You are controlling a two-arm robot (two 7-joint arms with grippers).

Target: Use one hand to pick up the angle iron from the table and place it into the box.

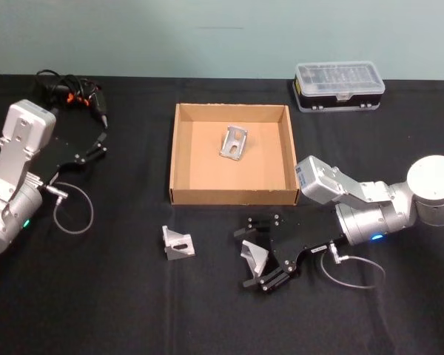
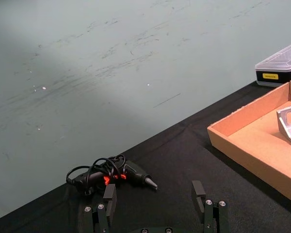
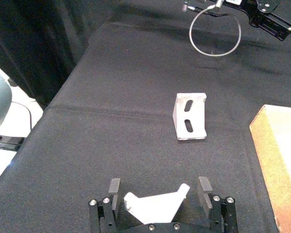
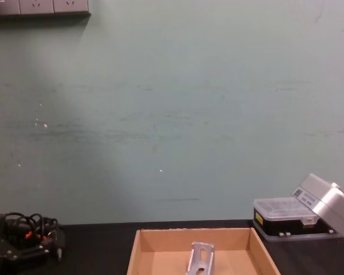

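The right gripper (image 1: pixel 249 257), black and two-fingered on a thick silver arm, lay low over the matte black table (image 1: pixel 118 310) at about 5 o'clock from the box (image 1: pixel 233 197). Its fingers (image 3: pixel 114 187) were spread wide to either side of a pale metal angle iron (image 3: pixel 155 206), an L-shaped bracket. Narrow gaps showed on both sides in the right wrist view, and the jaws had not closed on it. That bracket sat on the creased, cloth-like tabletop, near the box's front wall but outside it. A second angle iron (image 1: pixel 177 242), cut with two oval slots, stood on the table at 7 o'clock from the box, well apart from the gripper. A third angle iron (image 1: pixel 235 142) rested inside the shallow tan cardboard box, toward its far wall. The left gripper (image 1: pixel 102 144) hung at 9 o'clock from the box, fingers wide apart and holding nothing, near a black corded tool (image 1: pixel 74 92) with orange marks. A clear-lidded plastic case (image 1: pixel 339 85) with a black base sat at 1 o'clock, just beyond the box.
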